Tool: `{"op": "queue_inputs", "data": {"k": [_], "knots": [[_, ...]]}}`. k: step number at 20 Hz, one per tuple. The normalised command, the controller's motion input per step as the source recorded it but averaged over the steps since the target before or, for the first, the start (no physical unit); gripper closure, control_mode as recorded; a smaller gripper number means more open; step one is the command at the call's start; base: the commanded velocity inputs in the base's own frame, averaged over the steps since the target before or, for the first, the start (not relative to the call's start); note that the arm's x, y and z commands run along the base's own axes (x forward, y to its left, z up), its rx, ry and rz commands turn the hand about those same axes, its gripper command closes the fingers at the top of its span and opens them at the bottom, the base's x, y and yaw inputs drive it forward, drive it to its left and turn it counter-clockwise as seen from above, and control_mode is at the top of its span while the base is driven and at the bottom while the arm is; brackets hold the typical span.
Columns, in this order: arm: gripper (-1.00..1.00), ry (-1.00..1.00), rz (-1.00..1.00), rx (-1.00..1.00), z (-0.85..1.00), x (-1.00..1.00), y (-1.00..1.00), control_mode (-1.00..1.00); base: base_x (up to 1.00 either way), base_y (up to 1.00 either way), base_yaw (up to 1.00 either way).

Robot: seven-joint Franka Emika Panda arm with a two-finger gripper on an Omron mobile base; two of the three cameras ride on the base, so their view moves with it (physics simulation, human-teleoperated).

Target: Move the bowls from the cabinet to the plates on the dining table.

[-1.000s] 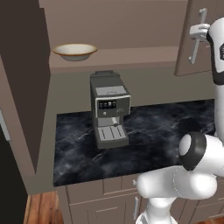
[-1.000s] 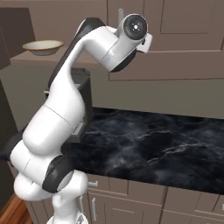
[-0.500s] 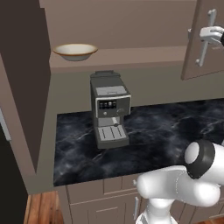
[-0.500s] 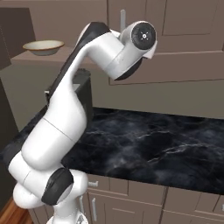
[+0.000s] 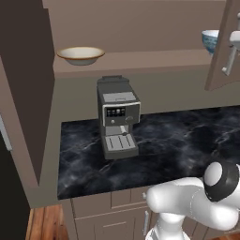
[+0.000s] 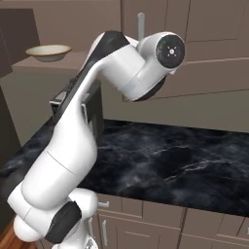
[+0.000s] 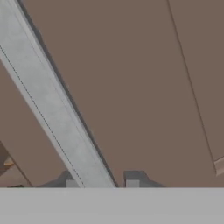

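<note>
The cream bowl [image 5: 80, 55] [image 6: 48, 51] sits at the left end of the open cabinet's brown shelf [image 5: 150, 58]. At the right end, the white bowl with the blue pattern [image 5: 210, 40] peeks out from behind the cabinet door [image 5: 224, 28], which stands swung outward. My gripper [image 5: 236, 39] [image 7: 102, 183] is shut on that door's silver bar handle [image 5: 229, 63] [image 7: 52, 109] [image 6: 141, 24], which runs slantwise between the fingertips [image 7: 132, 183]. The plates and the dining table are out of view.
A grey coffee machine [image 5: 117, 117] [image 6: 95, 114] stands on the black marble counter [image 5: 187, 136] [image 6: 185, 160] under the shelf. The cabinet's left door [image 5: 23, 93] hangs wide open. Drawer fronts [image 5: 117, 206] run below the counter.
The right cabinet door has swung further open with my gripper on its handle, and the blue-patterned bowl has come into sight. The arm has reached further right and out.
</note>
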Motion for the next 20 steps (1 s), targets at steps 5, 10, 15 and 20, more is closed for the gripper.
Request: {"op": "queue_inputs", "data": {"k": [5, 10, 15, 20], "knots": [[1.0, 0.0, 0.0, 0.08, -0.06, -0.62, -0.36, -1.0, 0.0, 0.0, 0.0], [1.0, 0.0, 0.0, 0.09, -0.09, -0.62, -0.31, -1.0, 0.0, 0.0, 0.0], [1.0, 0.0, 0.0, 0.08, -0.06, -0.62, -0.36, -1.0, 0.0, 0.0, 0.0], [1.0, 0.0, 0.0, 0.08, -0.06, -0.56, -0.43, -1.0, 0.0, 0.0, 0.0]]}}
